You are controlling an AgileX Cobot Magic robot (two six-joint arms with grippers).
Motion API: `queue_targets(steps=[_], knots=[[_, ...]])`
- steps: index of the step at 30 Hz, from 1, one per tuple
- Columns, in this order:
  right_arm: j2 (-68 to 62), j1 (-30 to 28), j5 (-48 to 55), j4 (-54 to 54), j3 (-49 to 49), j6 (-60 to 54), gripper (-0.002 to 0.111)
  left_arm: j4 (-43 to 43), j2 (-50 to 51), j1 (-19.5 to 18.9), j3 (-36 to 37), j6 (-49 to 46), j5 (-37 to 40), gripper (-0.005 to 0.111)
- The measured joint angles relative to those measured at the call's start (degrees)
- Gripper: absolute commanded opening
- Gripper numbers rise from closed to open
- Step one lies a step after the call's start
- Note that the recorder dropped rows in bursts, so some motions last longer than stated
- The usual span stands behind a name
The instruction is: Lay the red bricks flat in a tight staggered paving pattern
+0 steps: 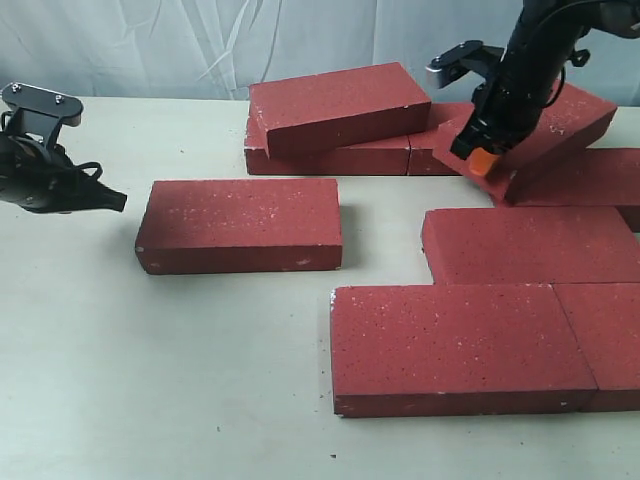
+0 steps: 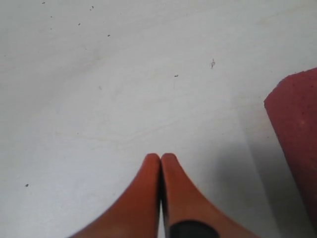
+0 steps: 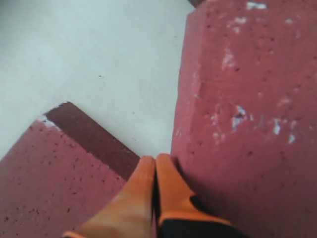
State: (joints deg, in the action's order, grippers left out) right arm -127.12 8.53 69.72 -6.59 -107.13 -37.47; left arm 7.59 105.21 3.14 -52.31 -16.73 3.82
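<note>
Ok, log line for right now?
left jaws shut, over table | right jaws shut, tips at edge of tilted brick | tilted brick propped, not flat | lone brick apart from laid bricks

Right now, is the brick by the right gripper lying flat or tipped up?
Tipped up. The brick slants with one edge raised, unlike the flat brick in front. The right gripper sits at its lower end.

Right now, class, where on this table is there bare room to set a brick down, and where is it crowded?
The widest bare table lies in front of the lone brick, left of the front row. A smaller patch sits between the lone brick, the back stack and the middle brick. The right is crowded: a tilted brick at the right gripper.
</note>
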Motion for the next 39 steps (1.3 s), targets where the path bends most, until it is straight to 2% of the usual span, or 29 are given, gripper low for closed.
queue_targets(steps=[8,13,18,23,29,32,35,39], knots=[[3.83,-4.57,0.12,-0.92,5.53,0.0,-0.001,0.3,0.0,0.0,0.0,0.0,-0.12,0.0],[7.86,-6.9,0.23,-7.05,6.67,-1.47,-0.001,1.22,0.0,0.0,0.0,0.0,0.7,0.0],[15.45,-6.9,-0.25,-16.27,8.77,-2.51,-0.001,1.33,0.0,0.0,0.0,0.0,1.58,0.0],[22.94,-6.9,-4.84,-27.68,21.14,-6.44,-0.001,1.54,1.66,0.0,0.0,0.0,1.52,0.0],[30.51,-6.52,-23.78,-33.01,39.99,-11.48,-0.001,3.27,3.76,0.0,-0.67,0.0,3.1,0.0],[30.98,-3.93,-27.24,-39.43,45.28,-21.19,-0.001,3.66,3.86,0.31,-1.38,0.0,4.85,0.0],[28.93,1.91,-25.93,-45.82,45.45,-34.27,-0.001,3.66,3.86,1.84,-1.47,0.0,5.9,0.0],[24.56,10.53,-24.08,-46.95,41.02,-37.65,-0.001,3.96,3.86,4.08,-1.47,0.0,5.9,0.0]])
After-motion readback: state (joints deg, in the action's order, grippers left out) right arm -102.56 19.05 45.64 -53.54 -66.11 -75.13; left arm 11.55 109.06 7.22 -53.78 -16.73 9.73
